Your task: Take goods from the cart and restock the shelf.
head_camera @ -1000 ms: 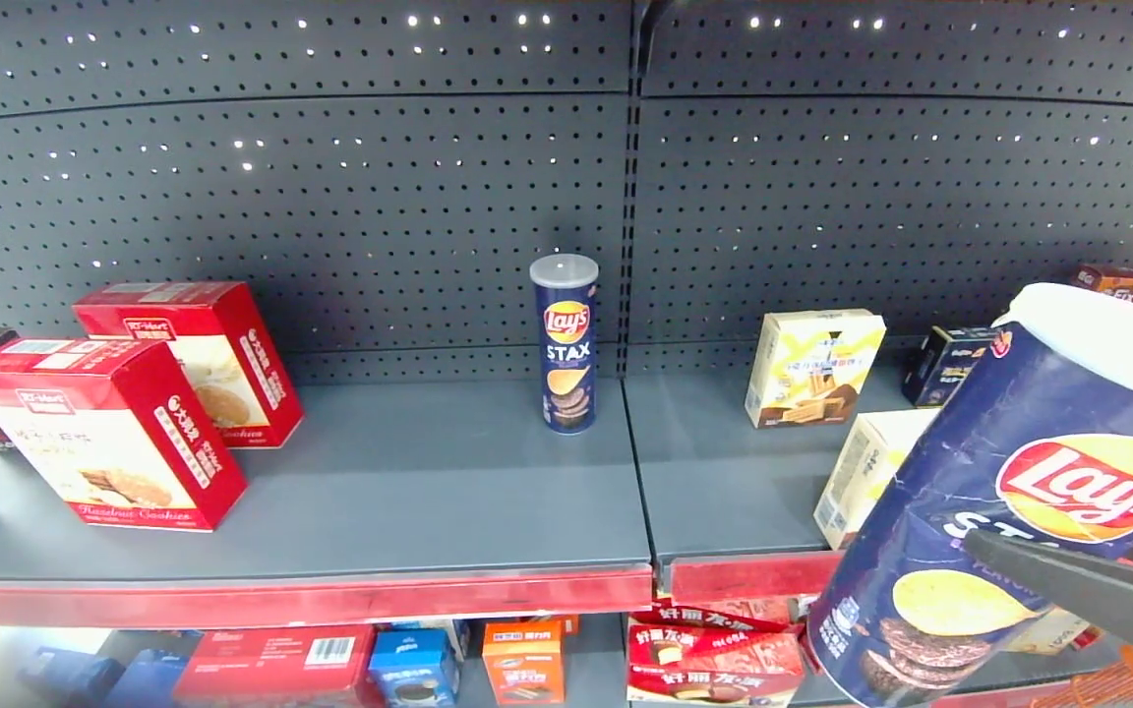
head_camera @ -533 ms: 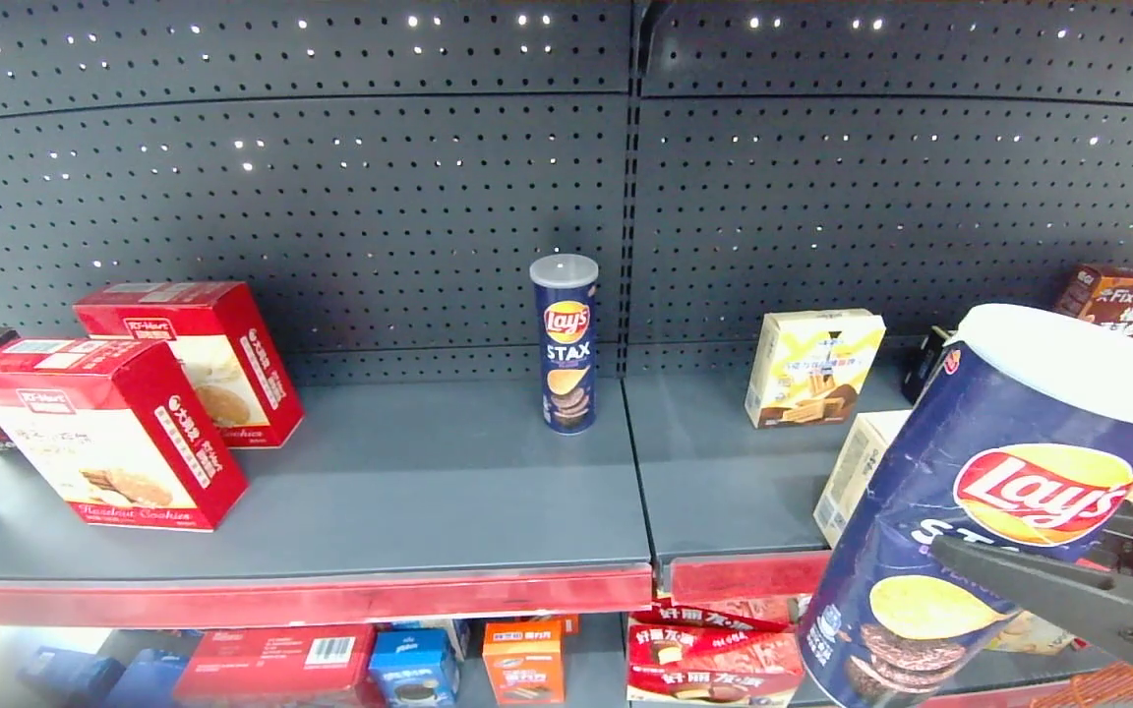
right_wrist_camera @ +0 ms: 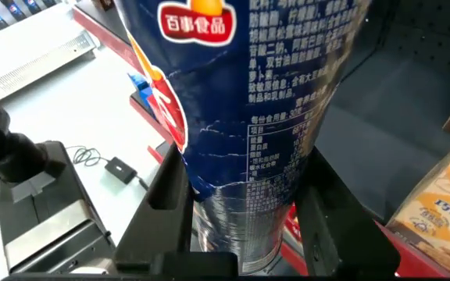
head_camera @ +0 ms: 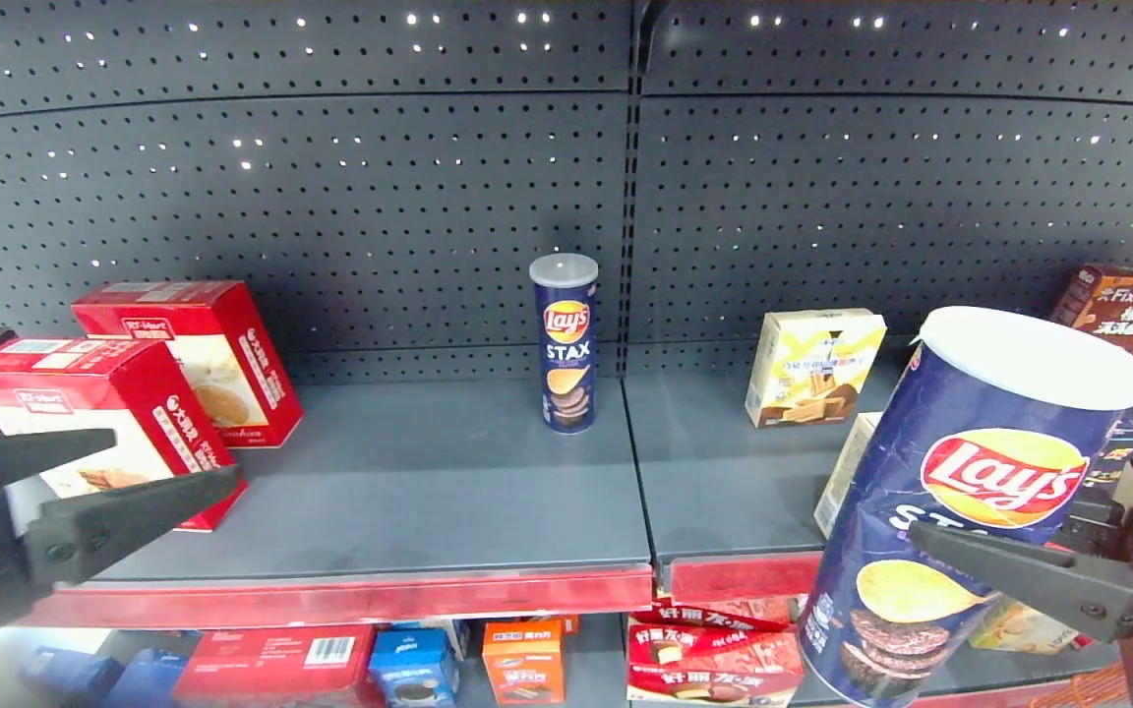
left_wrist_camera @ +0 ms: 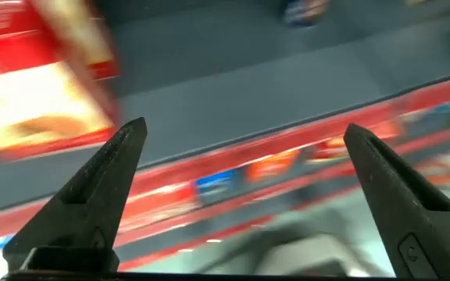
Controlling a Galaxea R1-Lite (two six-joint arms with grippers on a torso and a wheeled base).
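My right gripper (head_camera: 960, 575) is shut on a blue chips can (head_camera: 970, 501) with a white lid, held upright and slightly tilted in front of the shelf's right section. In the right wrist view the blue chips can (right_wrist_camera: 264, 125) sits clamped between the black fingers (right_wrist_camera: 166, 195). A matching chips can (head_camera: 564, 342) stands on the grey shelf (head_camera: 409, 492) against the pegboard back. My left gripper (head_camera: 173, 472) is open at the lower left, in front of the red cookie boxes (head_camera: 104, 433). In the left wrist view, nothing lies between the spread fingers of the left gripper (left_wrist_camera: 244, 136).
A second red box (head_camera: 188, 359) stands behind the first. Cream wafer boxes (head_camera: 812, 366) sit on the right section, with a dark box (head_camera: 1122, 305) at the far right. The lower shelf holds several small boxes (head_camera: 522, 659). Bare shelf lies either side of the standing can.
The left gripper has come into the head view at lower left, open. The right gripper has carried the chips can leftward and a little more upright.
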